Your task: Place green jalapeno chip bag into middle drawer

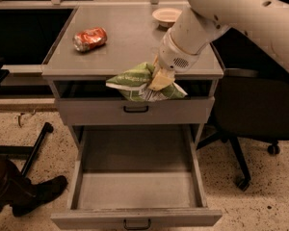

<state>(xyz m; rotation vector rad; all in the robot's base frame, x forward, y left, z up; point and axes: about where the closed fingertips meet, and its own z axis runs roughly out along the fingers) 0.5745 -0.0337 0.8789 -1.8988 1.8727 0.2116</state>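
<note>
A white robot arm reaches down from the upper right over the grey metal desk. Straight below the jaws, the wide grey middle drawer stands pulled open. The front of the shallower grey drawer sits just beneath them. The jaws pinch the crumpled green foil jalapeno chip bag, holding it just past the desk's front edge. A crushed red-orange can lies behind and left of the jaws, and a small pale bowl lies behind them.
</note>
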